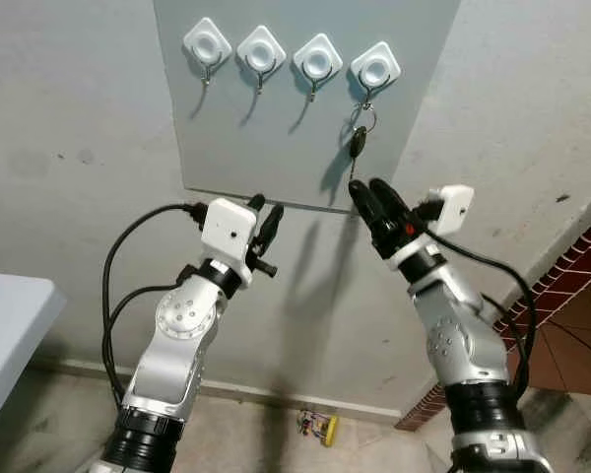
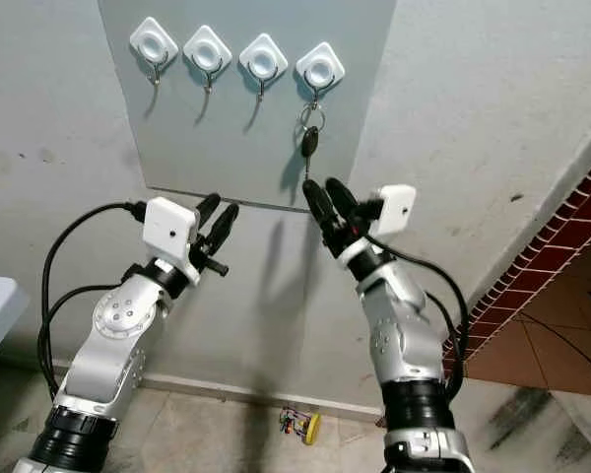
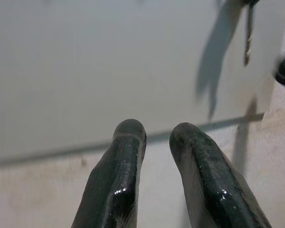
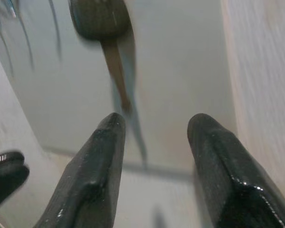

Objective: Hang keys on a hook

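Four white hooks (image 1: 262, 49) sit in a row across the top of the frame on a grey panel (image 1: 276, 148), and the keys (image 1: 359, 141) hang from the rightmost one, just right of centre. Directly below them the right gripper (image 1: 371, 200) points upward with its fingers spread and empty. Left of centre, the left gripper (image 1: 267, 219) is raised near the panel's lower edge, its fingers slightly parted around nothing.

White hooks (image 1: 262, 49), grey board (image 1: 276, 138)
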Controlling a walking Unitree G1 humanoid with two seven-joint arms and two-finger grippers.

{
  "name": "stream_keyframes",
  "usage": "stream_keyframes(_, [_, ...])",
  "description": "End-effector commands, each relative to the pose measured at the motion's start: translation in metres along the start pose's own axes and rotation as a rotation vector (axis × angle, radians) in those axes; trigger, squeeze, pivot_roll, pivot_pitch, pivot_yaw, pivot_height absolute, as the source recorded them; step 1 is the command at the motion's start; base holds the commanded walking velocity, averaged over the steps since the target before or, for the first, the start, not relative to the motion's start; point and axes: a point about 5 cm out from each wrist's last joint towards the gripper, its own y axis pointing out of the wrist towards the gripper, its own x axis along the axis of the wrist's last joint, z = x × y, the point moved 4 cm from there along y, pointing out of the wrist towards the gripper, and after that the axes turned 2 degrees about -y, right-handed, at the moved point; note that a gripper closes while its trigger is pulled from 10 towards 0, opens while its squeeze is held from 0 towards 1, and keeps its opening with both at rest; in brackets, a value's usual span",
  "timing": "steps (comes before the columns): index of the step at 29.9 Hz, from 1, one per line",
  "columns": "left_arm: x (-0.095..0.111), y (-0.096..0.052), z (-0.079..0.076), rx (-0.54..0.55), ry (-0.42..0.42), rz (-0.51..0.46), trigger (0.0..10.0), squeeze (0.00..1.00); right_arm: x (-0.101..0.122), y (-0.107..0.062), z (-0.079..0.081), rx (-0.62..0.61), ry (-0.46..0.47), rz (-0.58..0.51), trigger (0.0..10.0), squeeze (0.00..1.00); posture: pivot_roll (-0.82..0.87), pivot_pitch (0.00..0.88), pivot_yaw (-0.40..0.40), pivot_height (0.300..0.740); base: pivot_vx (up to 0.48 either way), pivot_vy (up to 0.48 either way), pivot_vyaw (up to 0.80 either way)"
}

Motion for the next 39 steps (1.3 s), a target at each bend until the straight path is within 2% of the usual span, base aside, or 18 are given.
stream_keyframes(1, [-0.011, -0.002, 0.001, 0.007, -0.048, 0.033, 10.0, 0.00, -0.004, -0.006, 0.000, -0.029, -0.017, 0.009, 10.0, 1.00, -0.03, 0.020, -0.048, 0.740, 0.000, 0.000, 0.00])
stream_keyframes(2, [-0.015, -0.003, 0.001, 0.010, -0.083, 0.042, 10.0, 0.00, -0.009, -0.011, 0.000, -0.051, -0.003, 0.022, 10.0, 1.00, -0.03, 0.020, -0.047, 0.740, 0.000, 0.000, 0.00])
stream_keyframes(3, [-0.017, -0.004, 0.003, 0.018, -0.106, 0.042, 10.0, 0.00, -0.010, -0.013, -0.001, -0.067, -0.012, 0.022, 10.0, 0.91, -0.03, 0.018, -0.043, 0.740, 0.000, 0.000, 0.00])
stream_keyframes(4, [-0.017, -0.004, 0.004, 0.024, -0.119, 0.040, 10.0, 0.00, -0.011, -0.015, -0.001, -0.078, -0.022, 0.021, 10.0, 0.91, -0.03, 0.018, -0.043, 0.740, 0.000, 0.000, 0.00])
stream_keyframes(5, [-0.021, -0.006, 0.007, 0.041, -0.155, 0.050, 10.0, 0.00, -0.014, -0.018, -0.002, -0.096, -0.021, 0.030, 10.0, 0.00, -0.04, 0.017, -0.041, 0.740, 0.000, 0.000, 0.00])
stream_keyframes(7, [-0.028, -0.009, 0.012, 0.059, -0.199, 0.059, 10.0, 0.00, -0.020, -0.025, -0.005, -0.132, -0.032, 0.043, 10.0, 0.00, -0.04, 0.015, -0.038, 0.740, 0.000, 0.000, 0.00])
stream_keyframes(8, [-0.038, -0.014, 0.016, 0.081, -0.213, 0.082, 10.0, 0.00, -0.025, -0.031, -0.009, -0.175, -0.057, 0.060, 10.0, 0.00, -0.04, 0.015, -0.035, 0.740, 0.000, 0.000, 0.00])
stream_keyframes(10, [-0.040, -0.015, 0.017, 0.086, -0.215, 0.087, 10.0, 0.00, -0.026, -0.032, -0.010, -0.185, -0.063, 0.064, 10.0, 0.00, -0.04, 0.015, -0.035, 0.740, 0.000, 0.000, 0.00])
stream_keyframes(11, [-0.048, -0.021, 0.024, 0.137, -0.266, 0.098, 10.0, 0.00, -0.031, -0.038, -0.019, -0.247, -0.132, 0.098, 10.0, 0.00, -0.05, 0.009, -0.031, 0.740, 0.000, 0.000, 0.00])
stream_keyframes(12, [-0.051, -0.024, 0.027, 0.155, -0.271, 0.096, 10.0, 0.00, -0.034, -0.042, -0.025, -0.281, -0.180, 0.122, 10.0, 0.00, -0.05, 0.008, -0.031, 0.740, 0.000, 0.000, 0.00])
stream_keyframes(15, [-0.051, -0.026, 0.028, 0.165, -0.260, 0.094, 10.0, 0.00, -0.035, -0.046, -0.030, -0.311, -0.216, 0.138, 10.0, 0.00, -0.05, 0.008, -0.031, 0.740, 0.000, 0.000, 0.00])
stream_keyframes(16, [-0.050, -0.030, 0.030, 0.170, -0.256, 0.082, 10.0, 0.00, -0.034, -0.054, -0.036, -0.342, -0.263, 0.145, 10.0, 0.00, -0.06, 0.004, -0.031, 0.740, 0.000, 0.000, 0.00])
stream_keyframes(19, [-0.057, -0.039, 0.038, 0.211, -0.245, 0.083, 10.0, 0.00, -0.040, -0.070, -0.043, -0.369, -0.317, 0.188, 10.0, 0.00, -0.06, 0.000, -0.032, 0.740, 0.000, 0.000, 0.00])
stream_keyframes(21, [-0.059, -0.042, 0.040, 0.221, -0.223, 0.085, 10.0, 0.00, -0.042, -0.073, -0.045, -0.382, -0.314, 0.194, 10.0, 0.00, -0.06, 0.000, -0.031, 0.740, 0.000, 0.000, 0.00])
stream_keyframes(26, [-0.074, -0.054, 0.040, 0.225, -0.238, 0.123, 10.0, 0.00, -0.052, -0.084, -0.043, -0.385, -0.365, 0.236, 10.0, 0.00, -0.07, 0.000, -0.032, 0.740, 0.000, 0.000, 0.16])
stream_keyframes(29, [-0.074, -0.055, 0.039, 0.228, -0.239, 0.122, 10.0, 0.00, -0.054, -0.085, -0.042, -0.384, -0.382, 0.244, 10.0, 0.00, -0.07, 0.000, -0.034, 0.740, 0.000, 0.000, 0.80])
stream_keyframes(33, [-0.071, -0.052, 0.040, 0.231, -0.200, 0.116, 10.0, 0.00, -0.055, -0.083, -0.038, -0.376, -0.383, 0.242, 10.0, 0.00, -0.05, 0.000, -0.039, 0.740, 0.000, 0.000, 0.80])
stream_keyframes(39, [-0.071, -0.048, 0.048, 0.259, -0.187, 0.138, 10.0, 0.00, -0.057, -0.078, -0.037, -0.365, -0.389, 0.246, 10.0, 0.00, -0.04, 0.003, -0.042, 0.740, 0.000, 0.000, 0.80])
